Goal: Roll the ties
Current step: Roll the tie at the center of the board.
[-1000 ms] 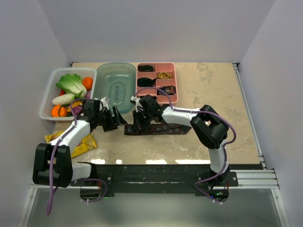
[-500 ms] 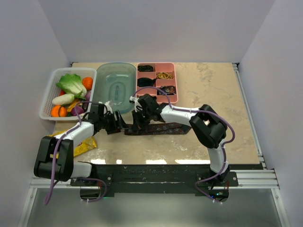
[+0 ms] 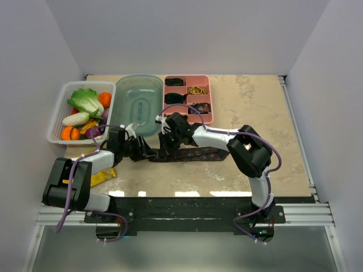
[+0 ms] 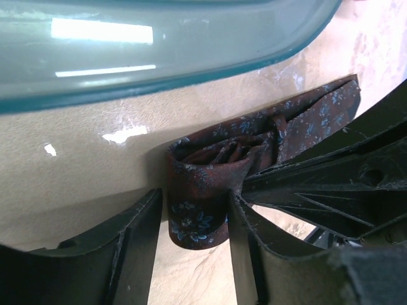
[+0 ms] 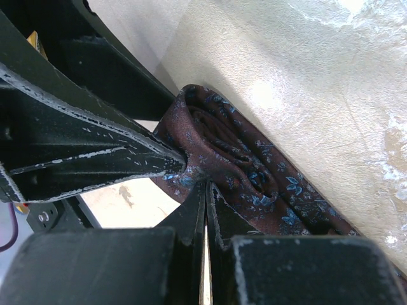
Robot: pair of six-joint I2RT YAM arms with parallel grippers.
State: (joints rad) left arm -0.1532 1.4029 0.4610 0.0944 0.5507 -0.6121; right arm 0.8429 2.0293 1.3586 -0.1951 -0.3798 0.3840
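A brown-maroon tie [image 3: 195,153] with small blue flowers lies across the table's middle, its left end wound into a roll [image 4: 197,213]. My left gripper [image 3: 148,153] is open and straddles the roll [image 4: 194,198]; the right finger touches it and the left finger stands a sliver off. My right gripper [image 3: 168,148] is shut on the tie's fabric just beside the roll [image 5: 206,188], and its black fingers [image 4: 318,184] also show in the left wrist view. Rolled black ties [image 3: 174,98] sit in a pink tray.
The pink compartment tray [image 3: 211,100] stands at the back middle. A green tub [image 3: 139,105] is just behind the roll, close to my left gripper. A white basket [image 3: 57,117] of vegetables is at the back left. A yellow packet [image 3: 101,173] lies under the left arm.
My left gripper has moved right along the table and come round the tie's rolled end. My right gripper has stayed in place on the tie.
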